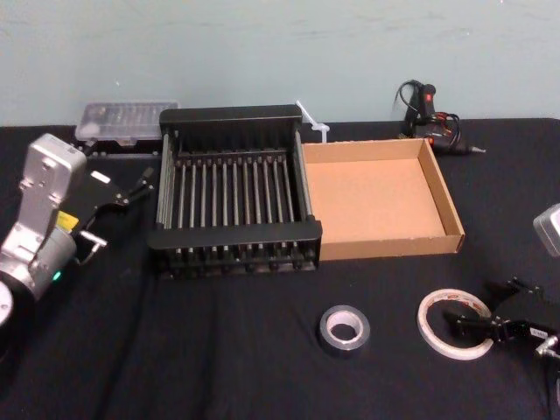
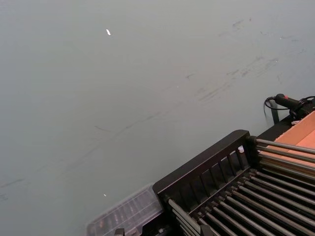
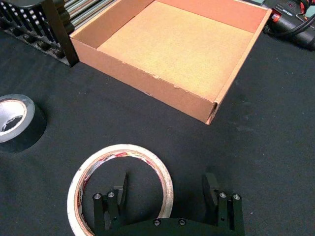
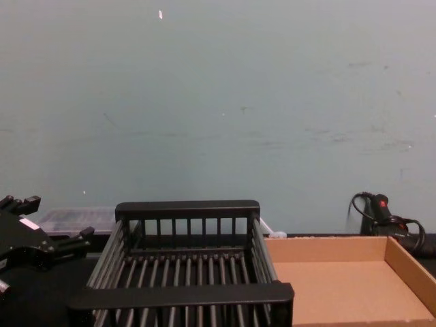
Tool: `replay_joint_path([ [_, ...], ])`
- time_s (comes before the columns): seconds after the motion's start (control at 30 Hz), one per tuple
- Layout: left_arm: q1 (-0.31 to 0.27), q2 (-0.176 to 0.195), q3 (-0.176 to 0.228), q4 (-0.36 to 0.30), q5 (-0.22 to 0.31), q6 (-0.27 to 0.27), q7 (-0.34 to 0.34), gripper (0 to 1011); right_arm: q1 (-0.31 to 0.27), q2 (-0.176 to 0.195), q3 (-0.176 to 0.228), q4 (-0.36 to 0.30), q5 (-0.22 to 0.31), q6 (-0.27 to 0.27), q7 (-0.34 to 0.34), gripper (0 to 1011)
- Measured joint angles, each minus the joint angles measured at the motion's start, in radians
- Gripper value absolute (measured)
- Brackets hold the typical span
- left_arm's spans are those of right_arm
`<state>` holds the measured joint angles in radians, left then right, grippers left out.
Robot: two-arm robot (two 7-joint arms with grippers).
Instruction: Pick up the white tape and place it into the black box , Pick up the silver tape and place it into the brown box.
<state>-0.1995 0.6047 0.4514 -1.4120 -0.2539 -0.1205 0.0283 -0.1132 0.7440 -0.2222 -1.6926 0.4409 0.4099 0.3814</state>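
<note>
White printed tape ring [image 3: 123, 149] lies flat at 5 o'clock of our tan cardboard tray [image 1: 394, 247]. Right gripper [image 3: 166, 189] straddles its rim, fingers [image 3: 211, 189] spread, released; left gripper [image 1: 118, 214] idles open, 9 o'clock of black slatted crate [image 1: 232, 234].

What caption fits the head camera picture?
Open right gripper straddling the white tape, silver tape nearby; black box and brown box empty; left gripper parked beside the black box.

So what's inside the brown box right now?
Nothing visible: the brown box has a bare cardboard floor. From the head view its near wall hides a thin strip of that floor. The silver tape and the white tape lie on the table in front of it.
</note>
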Motion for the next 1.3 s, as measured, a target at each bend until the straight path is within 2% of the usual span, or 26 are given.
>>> replay_joint_path([
  [0.2,0.0,0.0,0.0,0.0,0.0,0.0,0.0,1001,0.0,0.001,0.0,0.0,0.0,0.0,0.0,1000],
  [0.37,0.0,0.0,0.0,0.0,0.0,0.0,0.0,1001,-0.001,0.001,0.0,-0.001,0.0,-0.001,-0.001,902],
  [0.7,0.0,0.0,0.0,0.0,0.0,0.0,0.0,1001,-0.001,0.001,0.0,-0.002,0.0,-0.002,-0.001,607],
  [0.73,0.0,0.0,0.0,0.0,0.0,0.0,0.0,1001,-0.001,0.001,0.0,-0.002,0.0,-0.002,-0.001,547],
  [0.83,0.0,0.0,0.0,0.0,0.0,0.0,0.0,1001,-0.001,0.001,0.0,-0.002,0.0,-0.002,-0.001,473],
  [1.13,0.0,0.0,0.0,0.0,0.0,0.0,0.0,1001,-0.001,0.001,0.0,-0.002,0.001,-0.002,-0.001,166],
  [1.23,0.0,0.0,0.0,0.0,0.0,0.0,0.0,1001,-0.001,0.001,0.0,-0.002,0.001,-0.002,-0.001,101],
  [1.3,0.0,0.0,0.0,0.0,0.0,0.0,0.0,1001,-0.001,0.001,0.0,-0.002,0.001,-0.002,-0.001,94],
])
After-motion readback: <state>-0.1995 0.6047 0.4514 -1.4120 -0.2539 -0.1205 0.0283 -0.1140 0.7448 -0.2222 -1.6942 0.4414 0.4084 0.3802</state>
